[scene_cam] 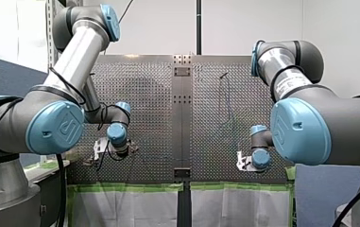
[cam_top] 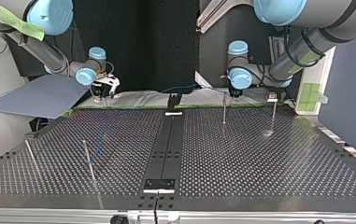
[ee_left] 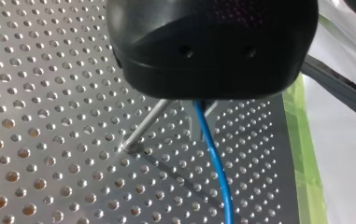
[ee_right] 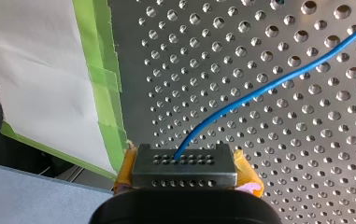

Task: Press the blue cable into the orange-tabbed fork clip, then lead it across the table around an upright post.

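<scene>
Step in hand, judged: presenting the blue cable point(ee_right: 259, 88) for clipping; right gripper point(ee_right: 185, 164) is closed on it, pads together; the cable runs out beneath the left gripper point(ee_left: 202, 101), beside a post point(ee_left: 144, 125); that grip cannot be told; fork clip not identifiable; the next move requires locating it

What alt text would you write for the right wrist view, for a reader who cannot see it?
A thin blue cable runs from my right gripper, a grey perforated block with orange pads, and curves away ahead over the perforated metal table. Beside the gripper, green tape and a white sheet line the table's edge.
</scene>
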You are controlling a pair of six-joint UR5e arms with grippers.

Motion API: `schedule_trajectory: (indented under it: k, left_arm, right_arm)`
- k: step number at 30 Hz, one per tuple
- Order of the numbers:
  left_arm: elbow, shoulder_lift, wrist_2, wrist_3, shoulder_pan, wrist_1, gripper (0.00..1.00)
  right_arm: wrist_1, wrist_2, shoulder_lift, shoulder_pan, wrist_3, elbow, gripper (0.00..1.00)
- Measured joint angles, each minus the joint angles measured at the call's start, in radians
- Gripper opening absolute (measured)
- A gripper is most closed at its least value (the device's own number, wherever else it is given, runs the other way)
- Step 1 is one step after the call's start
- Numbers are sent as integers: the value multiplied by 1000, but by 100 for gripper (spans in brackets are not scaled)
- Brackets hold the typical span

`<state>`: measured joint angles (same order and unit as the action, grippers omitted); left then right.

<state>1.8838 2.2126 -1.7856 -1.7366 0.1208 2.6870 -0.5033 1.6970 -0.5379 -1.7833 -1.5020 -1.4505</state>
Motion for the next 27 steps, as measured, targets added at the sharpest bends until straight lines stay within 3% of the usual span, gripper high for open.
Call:
schedule_trajectory:
  k: [12, 27]
  left_arm:
    - [0, 0, 55, -36, 6, 5, 1]
    - [0, 0, 59, -68, -16, 4, 1]
  right_arm:
    - [0, 2, 0, 0, 1, 0, 0]
    - [0, 1, 0, 0, 3, 0, 0]
